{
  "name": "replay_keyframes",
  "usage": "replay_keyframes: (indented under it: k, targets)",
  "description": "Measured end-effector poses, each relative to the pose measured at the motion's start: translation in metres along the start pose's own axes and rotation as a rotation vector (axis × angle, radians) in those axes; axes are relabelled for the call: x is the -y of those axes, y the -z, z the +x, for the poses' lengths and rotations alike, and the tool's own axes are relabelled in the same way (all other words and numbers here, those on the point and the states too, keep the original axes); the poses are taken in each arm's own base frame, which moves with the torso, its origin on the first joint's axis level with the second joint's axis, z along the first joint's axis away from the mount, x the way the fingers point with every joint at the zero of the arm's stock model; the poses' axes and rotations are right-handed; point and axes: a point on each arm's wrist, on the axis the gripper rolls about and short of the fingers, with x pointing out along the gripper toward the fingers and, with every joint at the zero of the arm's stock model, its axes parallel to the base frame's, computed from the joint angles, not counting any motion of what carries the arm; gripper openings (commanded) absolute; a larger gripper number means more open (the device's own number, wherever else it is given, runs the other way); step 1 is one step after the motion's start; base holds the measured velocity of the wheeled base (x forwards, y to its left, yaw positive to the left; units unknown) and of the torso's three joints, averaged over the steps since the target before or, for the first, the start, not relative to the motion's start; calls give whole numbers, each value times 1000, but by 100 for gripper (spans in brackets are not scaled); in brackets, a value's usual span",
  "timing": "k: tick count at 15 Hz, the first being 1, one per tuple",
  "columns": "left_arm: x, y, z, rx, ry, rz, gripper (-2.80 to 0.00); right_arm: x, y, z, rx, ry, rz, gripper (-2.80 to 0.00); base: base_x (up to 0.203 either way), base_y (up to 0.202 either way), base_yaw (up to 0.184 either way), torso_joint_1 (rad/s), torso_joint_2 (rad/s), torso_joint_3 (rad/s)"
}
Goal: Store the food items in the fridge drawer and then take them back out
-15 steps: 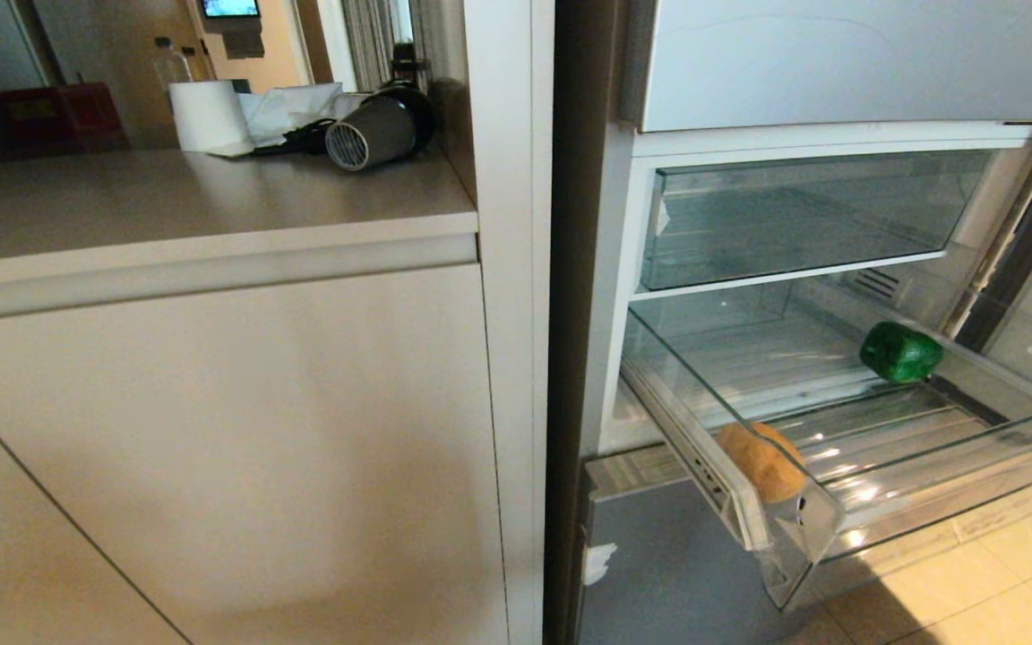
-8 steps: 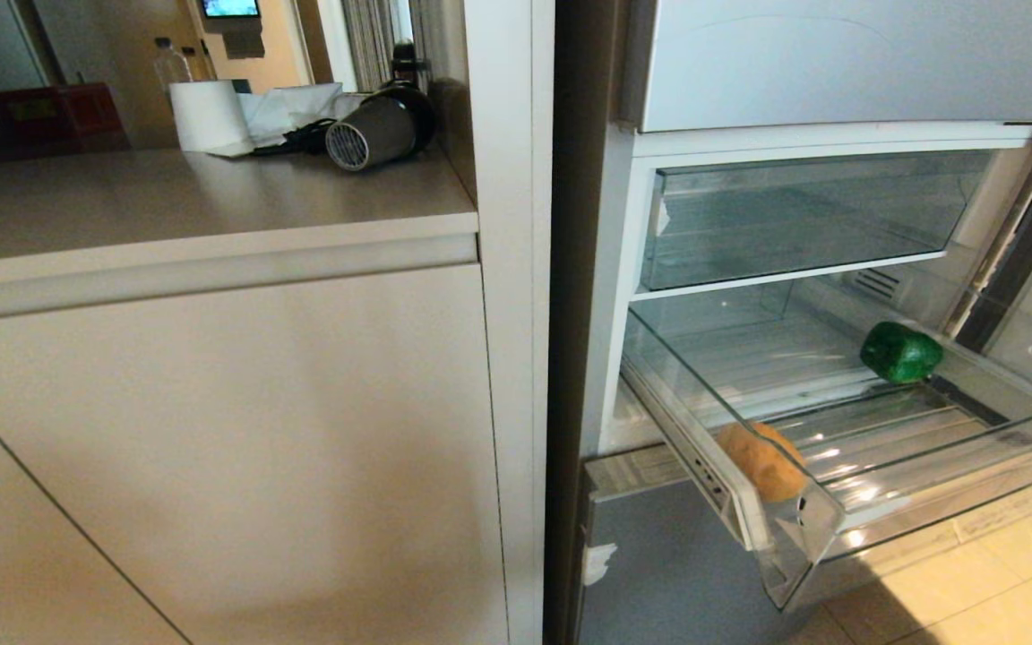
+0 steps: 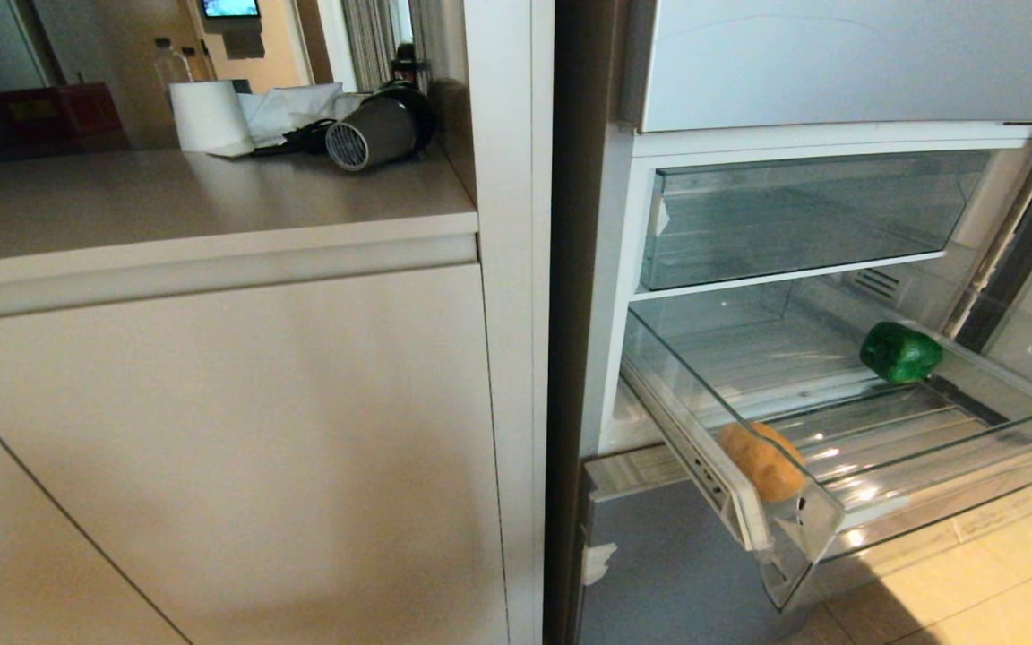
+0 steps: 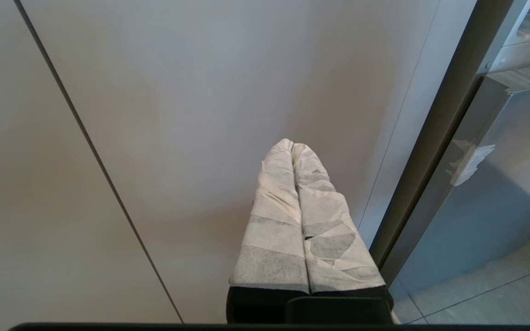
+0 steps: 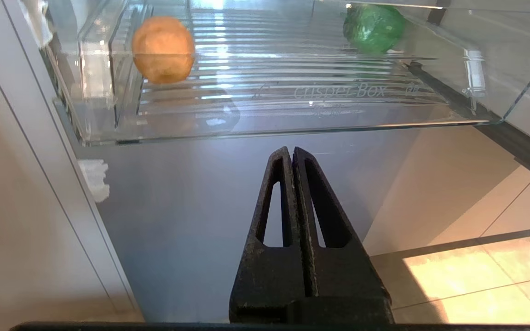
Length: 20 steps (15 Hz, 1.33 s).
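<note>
Standing open, the fridge [image 3: 838,63] has its clear drawer [image 3: 955,452] pulled out over the tiled floor. Inside the drawer, a green pepper [image 3: 899,351] lies near the back right corner and a tan potato [image 3: 762,460] sits against the front left corner, well apart. Below the drawer front, the right gripper [image 5: 291,151] is pressed closed, holding nothing. Facing the beige cabinet [image 4: 154,115], the left gripper [image 4: 291,146] is likewise closed and empty.
</note>
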Motion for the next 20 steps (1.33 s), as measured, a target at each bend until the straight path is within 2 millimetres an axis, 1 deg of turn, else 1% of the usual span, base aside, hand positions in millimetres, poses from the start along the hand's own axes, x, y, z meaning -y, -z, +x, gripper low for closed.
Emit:
replay_keyframes:
  k: [5,7,15,20]
  targets:
    - [0,0,0,0,0,0,-280,0,0,-1,8,4,10,-280,0,0,0,0,0,0]
    - [0,0,0,0,0,0,-280,0,0,-1,9,4,8,-280,0,0,0,106,-248,-145]
    - [0,0,0,0,0,0,-280,0,0,-1,10,4,9,-280,0,0,0,236,-547,-316]
    - [0,0,0,0,0,0,-280,0,0,-1,10,0,-1,-280,0,0,0,186,-403,-226]
